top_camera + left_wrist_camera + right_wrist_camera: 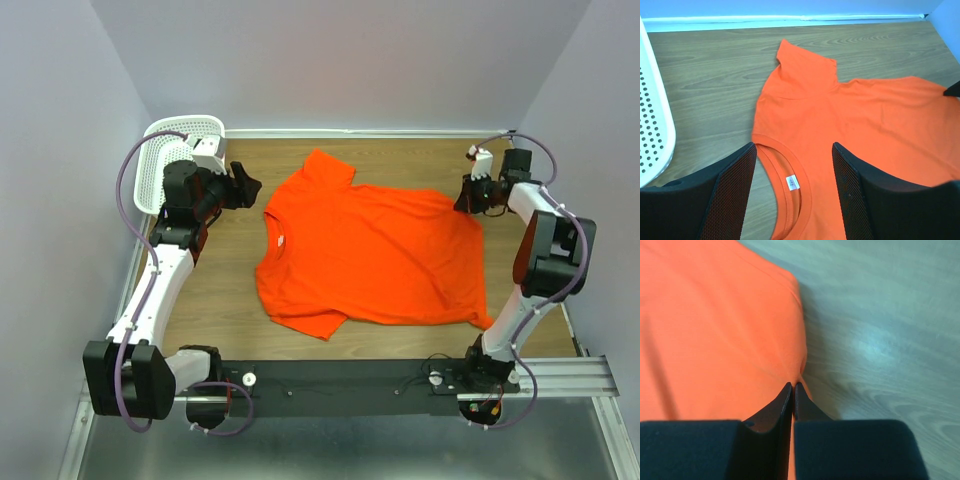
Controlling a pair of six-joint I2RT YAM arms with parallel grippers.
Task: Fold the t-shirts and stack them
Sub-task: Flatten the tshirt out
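Observation:
One bright orange-red t-shirt [375,255] lies spread flat on the wooden table, collar to the left, hem to the right. My left gripper [245,186] is open, hovering just left of the collar; the left wrist view shows its fingers [730,195] either side of the collar and white label [792,183]. My right gripper [467,197] is shut on the shirt's far right hem corner; the right wrist view shows its jaws [792,386] pinched together on the orange fabric [720,330] at its edge.
A white plastic mesh basket [175,155] stands tilted at the back left corner, behind the left arm; its wall shows in the left wrist view [652,125]. Grey walls enclose the table at back and sides. A metal rail [560,380] runs along the near edge.

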